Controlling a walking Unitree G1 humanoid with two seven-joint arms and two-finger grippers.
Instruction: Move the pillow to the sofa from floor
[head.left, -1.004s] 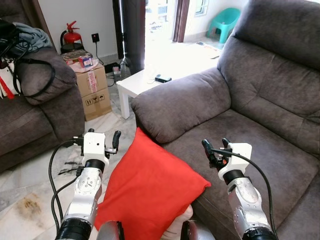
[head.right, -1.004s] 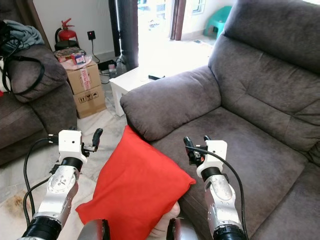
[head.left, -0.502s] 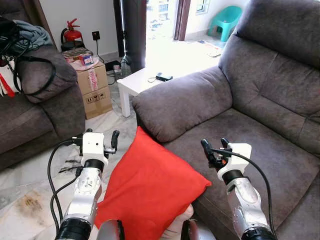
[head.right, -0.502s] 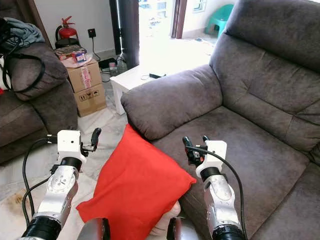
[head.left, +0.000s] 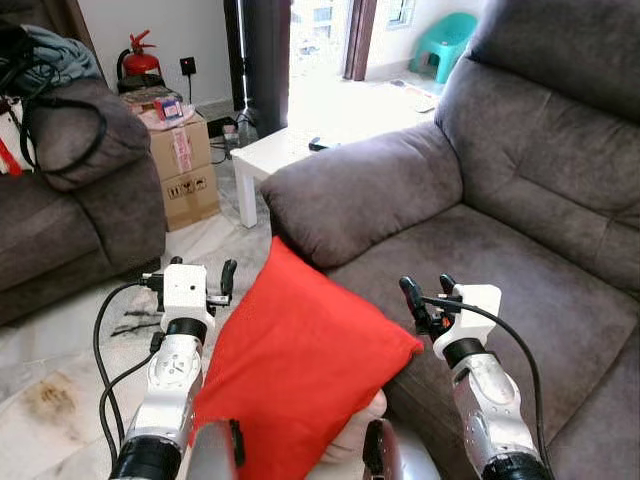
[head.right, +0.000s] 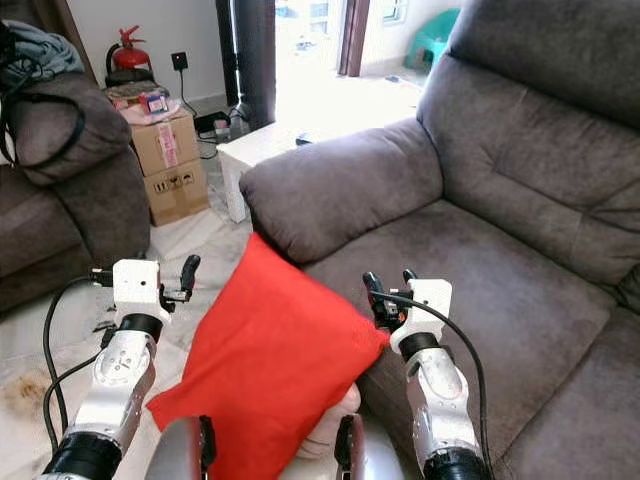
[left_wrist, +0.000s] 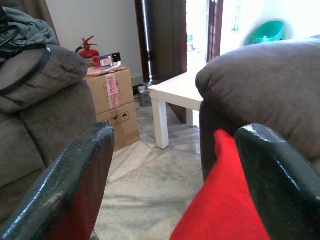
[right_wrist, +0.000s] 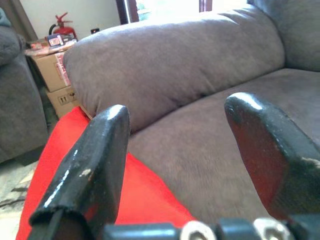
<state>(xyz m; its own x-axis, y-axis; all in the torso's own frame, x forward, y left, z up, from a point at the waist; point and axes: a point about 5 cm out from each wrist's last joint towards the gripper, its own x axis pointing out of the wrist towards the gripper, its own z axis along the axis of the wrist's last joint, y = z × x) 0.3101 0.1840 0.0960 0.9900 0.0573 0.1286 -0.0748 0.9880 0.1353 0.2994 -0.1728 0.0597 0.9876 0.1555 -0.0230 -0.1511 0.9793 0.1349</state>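
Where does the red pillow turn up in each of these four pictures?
Left eye: pillow low in the middle, between both arms.
Right eye: pillow low, left of middle.
Left wrist: a red corner beside the far claw finger.
Right wrist: red patch behind the near finger.
Shared landmark: the sofa armrest, just beyond the pillow.

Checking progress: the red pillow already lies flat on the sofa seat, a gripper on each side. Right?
Not quite. The red pillow leans against the sofa's front, not on its seat, as the left eye view shows. The left gripper and right gripper do flank it.
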